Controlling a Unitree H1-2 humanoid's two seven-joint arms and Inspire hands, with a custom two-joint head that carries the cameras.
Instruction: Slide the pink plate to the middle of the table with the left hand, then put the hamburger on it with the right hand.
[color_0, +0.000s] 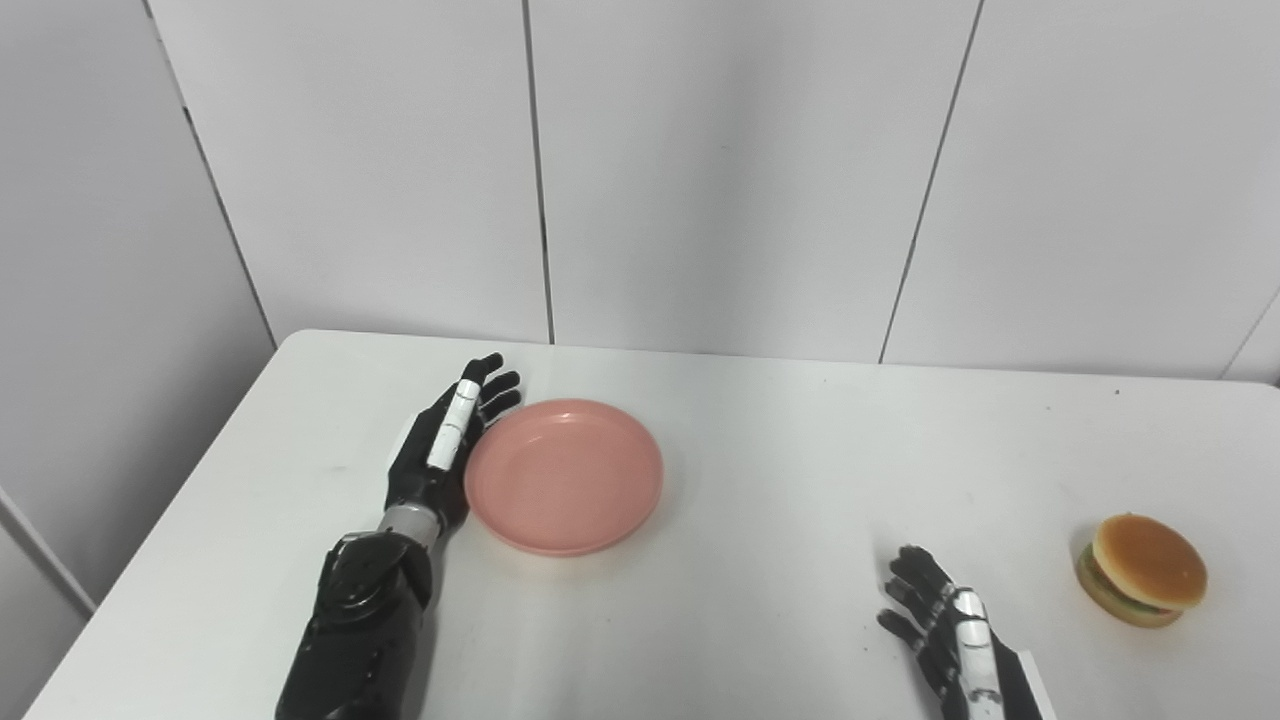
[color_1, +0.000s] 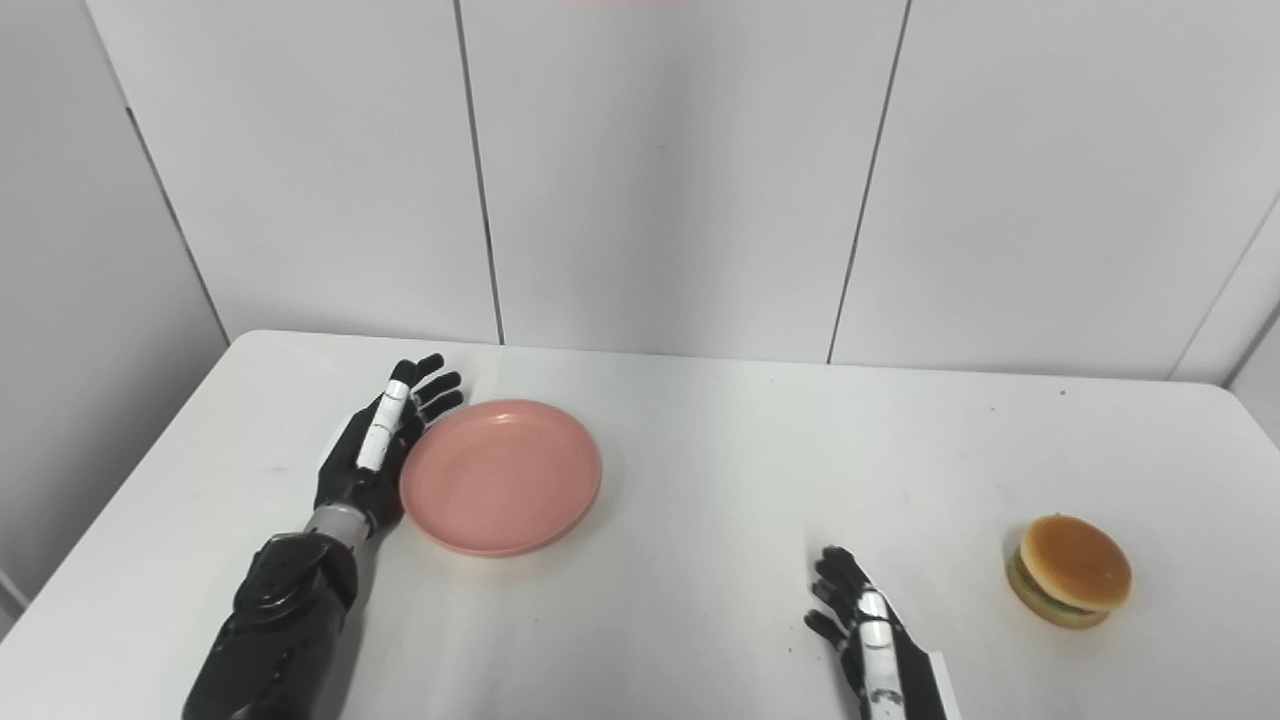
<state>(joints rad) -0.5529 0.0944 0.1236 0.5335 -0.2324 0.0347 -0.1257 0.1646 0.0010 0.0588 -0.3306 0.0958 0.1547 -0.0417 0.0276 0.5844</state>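
The left hand (color_0: 445, 440) is laid on the white table (color_0: 780, 470) with its fingers stretched out and held together, edge-on, so that the palm side is turned toward the pink plate (color_0: 565, 478). The plate's rim is met by the hand along the palm and the lower part of the fingers; nothing is gripped, the hand being flat and released. The plate is found directly on the inner side of this hand, lying flat on the table, with its far rim level with the fingertips and its near rim level with the wrist. The dark forearm is seen running from the wrist down to the bottom edge of the picture.

The right hand (color_0: 940, 610) is kept low near the bottom edge, well apart from the plate. Its fingers are loosely curled and spread, and nothing is held in it. The hamburger (color_0: 1142, 570) is placed on the table to the outer side of this hand, near it but not touched by it, about level with the fingertips. It is seen tilted slightly, with green and dark layers showing under the brown bun.
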